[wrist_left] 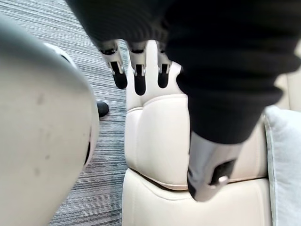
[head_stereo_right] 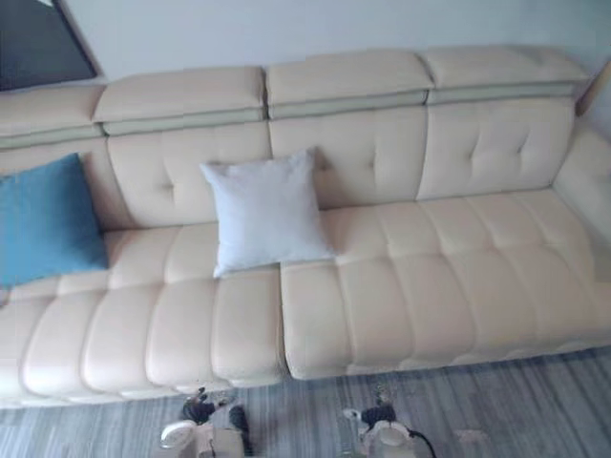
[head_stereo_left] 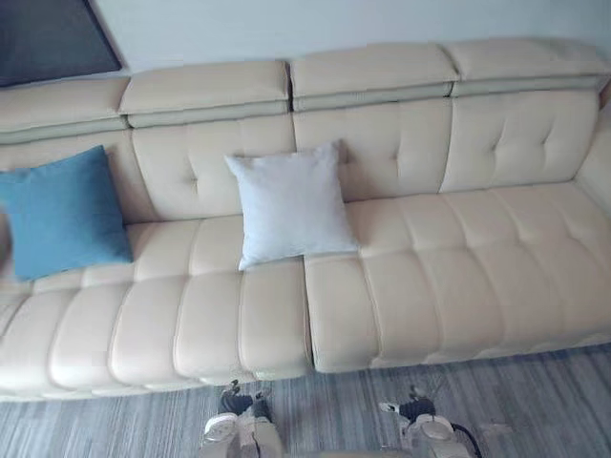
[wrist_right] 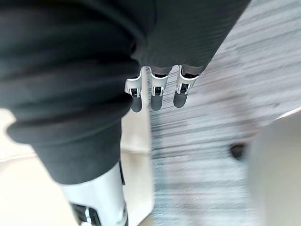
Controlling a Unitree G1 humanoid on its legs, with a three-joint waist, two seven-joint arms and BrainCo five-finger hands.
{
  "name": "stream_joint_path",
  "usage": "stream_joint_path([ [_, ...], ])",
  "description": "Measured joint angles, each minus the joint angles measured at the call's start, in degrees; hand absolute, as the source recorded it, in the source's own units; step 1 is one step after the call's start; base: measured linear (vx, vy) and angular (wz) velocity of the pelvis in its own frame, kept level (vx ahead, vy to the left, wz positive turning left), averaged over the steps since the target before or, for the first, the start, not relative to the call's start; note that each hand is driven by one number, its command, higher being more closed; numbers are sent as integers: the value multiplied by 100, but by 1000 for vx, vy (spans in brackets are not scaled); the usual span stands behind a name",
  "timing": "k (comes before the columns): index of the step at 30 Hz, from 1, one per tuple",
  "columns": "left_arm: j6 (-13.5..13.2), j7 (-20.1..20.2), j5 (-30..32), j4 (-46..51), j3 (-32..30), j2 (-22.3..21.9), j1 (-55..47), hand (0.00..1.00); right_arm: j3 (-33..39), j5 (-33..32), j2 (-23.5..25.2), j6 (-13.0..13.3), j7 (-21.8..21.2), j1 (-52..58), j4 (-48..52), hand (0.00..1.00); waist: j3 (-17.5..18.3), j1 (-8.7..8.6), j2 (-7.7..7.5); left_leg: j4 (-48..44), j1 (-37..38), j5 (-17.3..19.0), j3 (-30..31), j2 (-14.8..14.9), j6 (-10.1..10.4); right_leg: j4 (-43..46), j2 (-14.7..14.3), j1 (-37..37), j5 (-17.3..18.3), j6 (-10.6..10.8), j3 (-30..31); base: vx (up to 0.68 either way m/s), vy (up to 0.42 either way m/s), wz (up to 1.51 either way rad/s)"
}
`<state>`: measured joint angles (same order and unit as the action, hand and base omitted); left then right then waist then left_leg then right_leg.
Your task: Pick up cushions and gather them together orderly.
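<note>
A long cream sofa (head_stereo_left: 458, 277) is stretching across the head views, from the left edge to the right edge. Two cushions are sitting on its seat, well apart from each other. The blue cushion (head_stereo_left: 62, 212) is leaning against the backrest at the far left of the frame, and its left edge is running out of the picture in the right eye view. The pale grey cushion (head_stereo_left: 289, 203) is standing upright a little left of centre. It is resting against the backrest, with its lower edge lying where two seat sections meet. The right half of the seat is carrying nothing. A grey striped carpet (head_stereo_left: 535, 401) is running along the bottom of the frame, and a dark panel (head_stereo_left: 48, 38) is hanging on the wall in the upper left corner.

In the left wrist view the left hand (wrist_left: 139, 77) is hanging with its fingers straight and slightly spread, its thumb (wrist_left: 207, 169) held apart and holding nothing. Past it the sofa's front edge is showing, with the pale grey cushion at the right edge of that picture. In the right wrist view the right hand (wrist_right: 157, 92) is likewise hanging loose, with its fingers straight, over the carpet beside the sofa's edge, gripping nothing.
</note>
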<state>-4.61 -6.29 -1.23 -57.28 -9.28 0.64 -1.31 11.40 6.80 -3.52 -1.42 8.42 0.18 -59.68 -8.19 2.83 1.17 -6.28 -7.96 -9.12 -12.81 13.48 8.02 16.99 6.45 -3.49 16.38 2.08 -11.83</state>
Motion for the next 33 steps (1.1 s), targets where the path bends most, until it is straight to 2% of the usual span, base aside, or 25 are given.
stream_joint_path([
  [1, 8, 0, 0, -4, -39, -2, 5, 0, 54, 1, -18, -7, 15, -19, 5, 0, -12, -7, 0, -217, -17, 254, 134, -42, -32, 66, 23, 54, 1, 1, 0, -262, 0, -14],
  [3, 7, 4, 4, 36, -128, 42, 7, 0, 183, 1, 41, -8, 51, 65, 34, 0, -41, -11, -172, -1249, -48, 1133, 436, -299, -78, 229, 239, 200, -35, 58, 123, -229, 92, -17],
  [4, 6, 5, 5, 45, -201, 32, -1, 0, 194, -9, 56, -7, 53, 111, 38, 0, -30, -10, -194, -1627, -85, 1434, 509, -344, -91, 255, 269, 267, -61, 100, 186, -215, 175, -28],
  [5, 3, 3, 5, 49, -323, -4, -14, 0, 194, -7, 70, -8, 59, 102, 67, 0, -30, -9, -191, -2102, -107, 1885, 604, -388, -126, 284, 264, 407, -77, 125, 340, -221, 276, -39],
  [6, 5, -3, 5, 45, -392, -50, -17, 0, 192, -8, 107, -7, 55, 109, 132, 0, -13, -18, -163, -2174, -84, 2204, 731, -440, -136, 311, 229, 538, -123, 201, 466, -154, 266, -48],
  [7, 20, -1, 4, 46, -475, -60, -13, 0, 191, -7, 142, -5, 56, 104, 179, 0, -4, -14, -139, -2078, -70, 2415, 773, -458, -122, 356, 209, 634, -145, 253, 578, -128, 258, -52],
  [8, 16, -9, 2, 55, -561, 18, -40, 0, 190, -10, 281, -6, 48, 134, 223, 0, -10, -11, -283, -2010, -45, 2478, 588, -549, -148, 311, 262, 714, -208, 296, 779, -95, 223, -56],
  [11, 9, -15, 5, 49, -666, 85, -99, 0, 74, -18, 399, 22, 38, 222, 258, 0, 101, -8, -439, -1953, -25, 2590, 376, -727, -247, -67, 287, 740, -517, 267, 1277, -44, 230, -49],
  [13, 5, -19, 5, 27, -673, 87, -102, 0, -49, -22, 376, 31, 38, 223, 258, 0, 108, -27, -435, -1953, 6, 2667, 226, -752, -269, -193, 304, 749, -679, 252, 1401, 8, 150, -39],
  [16, 8, -13, 87, -83, -701, 76, -88, 0, -79, -26, 346, 33, 36, 297, 256, 0, 226, -46, -394, -1941, 15, 2752, 33, -763, -297, -319, 231, 886, -903, 360, 1654, 78, 114, -56],
  [18, 19, -7, 118, -172, -722, 70, -56, 0, -96, -55, 345, 35, 37, 291, 259, 0, 331, -48, -345, -1940, 23, 2755, -274, -639, -311, -279, 95, 1071, -1000, 383, 1870, 123, 32, -97],
  [19, 51, 4, 120, -214, -764, 36, -37, 0, -89, -59, 334, 36, 31, 234, 267, 0, 342, -54, -311, -1934, 109, 2698, -539, -473, -398, -196, -43, 1279, -1169, 287, 1794, 127, -3, -131],
  [21, 70, 15, 118, -258, -790, -39, -110, 0, -80, -59, 320, 46, 15, 188, 298, 0, 411, -23, -127, -1786, 262, 2614, -861, -260, -523, -126, -168, 1522, -1517, -134, 1056, 126, -14, -150],
  [22, 99, 23, 117, -257, -783, -70, -138, 0, -67, -58, 286, 58, 9, 170, 347, 0, 420, -24, -68, -1659, 416, 2583, -1106, -173, -563, -96, -126, 1579, -1571, -280, 407, 124, -60, -149],
  [23, 125, 30, 116, -254, -775, -93, -146, 0, -12, -58, 265, 48, 7, 179, 407, 0, 398, -42, -9, -1498, 653, 2575, -1408, -156, -551, -16, 31, 1568, -1443, -496, -530, 126, -92, -145],
  [24, 128, 37, 115, -256, -761, -118, -139, 0, 42, -57, 264, 50, 3, 188, 419, 0, 409, -66, -20, -1412, 828, 2572, -1636, -183, -545, 53, 140, 1549, -1297, -634, -1154, 104, -97, -126],
  [25, 125, 41, 115, -256, -741, -136, -138, 0, 96, -56, 270, 53, -5, 190, 412, 0, 439, -58, -27, -1345, 932, 2567, -1727, -223, -536, 75, 161, 1548, -1245, -606, -1347, 118, -96, -100],
  [27, 130, 87, 115, -306, -662, -145, -109, 0, 346, -60, 247, 88, -13, 192, 380, 0, 428, -87, 44, -1259, 1107, 2508, -1681, -292, -435, 37, 24, 1550, -1137, -456, -1110, 126, -103, -84],
  [29, 130, 134, 117, -293, -656, -156, -103, 0, 534, -73, 222, 99, -18, 211, 254, 0, 413, -92, 51, -1712, 1042, 2473, -1601, -153, -380, 86, -65, 1533, -987, -438, -958, 110, -126, -51],
  [30, 132, 151, 118, -285, -724, -144, -85, 0, 641, -168, 229, 97, -23, 243, 255, 0, 368, -137, 47, -2425, 818, 2446, -1390, 48, -430, 97, -143, 1427, -875, -445, -938, 94, -150, -28],
  [31, 146, 150, 118, -273, -797, -146, -55, 0, 636, -232, 238, 99, -17, 247, 259, 0, 304, -162, 52, -3064, 623, 2321, -1157, 212, -641, 94, -228, 1300, -824, -467, -916, 89, -212, -35],
  [32, 167, 146, 118, -185, -907, -134, -54, 0, 624, -277, 251, 89, -13, 252, 259, 0, 210, -141, 51, -4065, 305, 1855, -744, 372, -1253, 81, -376, 1100, -744, -514, -733, 64, -157, -49],
  [33, 159, 145, 118, -156, -936, -132, -102, 0, 596, -305, 259, 87, -8, 275, 259, 0, 198, -87, -2, -4449, 104, 1595, -525, 392, -1280, 80, -414, 1031, -672, -583, -565, 139, -100, -111],
])
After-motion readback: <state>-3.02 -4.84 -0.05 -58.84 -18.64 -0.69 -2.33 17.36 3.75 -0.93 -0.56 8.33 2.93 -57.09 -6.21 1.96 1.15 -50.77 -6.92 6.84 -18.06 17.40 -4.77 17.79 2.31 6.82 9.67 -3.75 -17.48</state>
